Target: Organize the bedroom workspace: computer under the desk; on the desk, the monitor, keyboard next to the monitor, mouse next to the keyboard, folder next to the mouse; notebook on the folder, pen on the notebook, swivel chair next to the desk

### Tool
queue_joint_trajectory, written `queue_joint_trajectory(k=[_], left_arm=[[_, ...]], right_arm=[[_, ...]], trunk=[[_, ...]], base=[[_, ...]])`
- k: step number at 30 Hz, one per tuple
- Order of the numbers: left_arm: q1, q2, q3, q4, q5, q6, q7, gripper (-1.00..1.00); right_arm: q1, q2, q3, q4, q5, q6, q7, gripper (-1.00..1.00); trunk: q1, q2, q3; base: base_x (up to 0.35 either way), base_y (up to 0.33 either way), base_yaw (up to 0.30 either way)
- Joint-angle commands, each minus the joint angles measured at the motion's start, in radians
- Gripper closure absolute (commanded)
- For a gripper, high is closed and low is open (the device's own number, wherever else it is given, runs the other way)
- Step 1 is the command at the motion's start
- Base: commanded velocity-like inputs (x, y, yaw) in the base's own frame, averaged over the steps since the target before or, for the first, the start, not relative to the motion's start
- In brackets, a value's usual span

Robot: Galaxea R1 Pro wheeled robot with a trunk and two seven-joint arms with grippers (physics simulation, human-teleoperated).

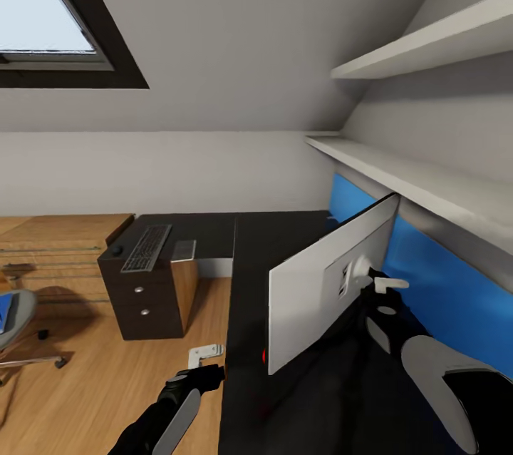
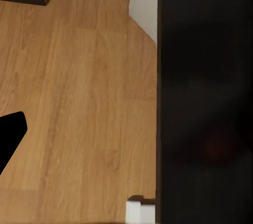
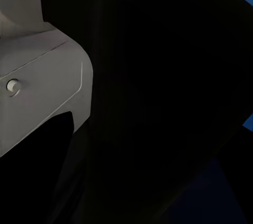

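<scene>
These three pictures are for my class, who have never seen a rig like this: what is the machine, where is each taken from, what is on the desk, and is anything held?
This is a simulated two-armed robot on wheels. The large picture comes from its head camera, looking down over a black L-shaped desk. The other two come from cameras near each gripper. On the desk lie a keyboard and a monitor, seen from its pale back. The right gripper is at the monitor's rear mount; whether it grips is unclear. The left gripper hangs low beside the desk edge over the wooden floor. A grey swivel chair with something blue on it stands at the left.
</scene>
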Motion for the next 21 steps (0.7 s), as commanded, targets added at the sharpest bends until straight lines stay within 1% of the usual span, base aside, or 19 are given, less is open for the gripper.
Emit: queue_joint_trajectory(k=[1, 7, 21], left_arm=[[-0.001, 0.0, -0.002, -0.002, 0.011, 0.002, 0.01, -1.0], [-0.001, 0.0, -0.003, -0.002, 0.01, 0.003, 0.011, -1.0], [-0.001, 0.0, -0.002, -0.002, 0.01, 0.003, 0.011, -1.0]], right_arm=[[-0.001, -0.001, -0.006, 0.001, -0.011, -0.009, -0.015, 1.0], [-0.001, -0.001, -0.006, 0.001, -0.011, -0.009, -0.015, 1.0], [-0.001, -0.001, -0.006, 0.002, -0.01, -0.009, -0.015, 1.0]], trunk=[[0.001, -0.001, -0.002], [0.001, -0.001, -0.002], [0.001, -0.001, -0.002]], base=[[0.15, -0.139, 0.0], [0.051, -0.047, 0.0], [0.003, -0.003, 0.0]])
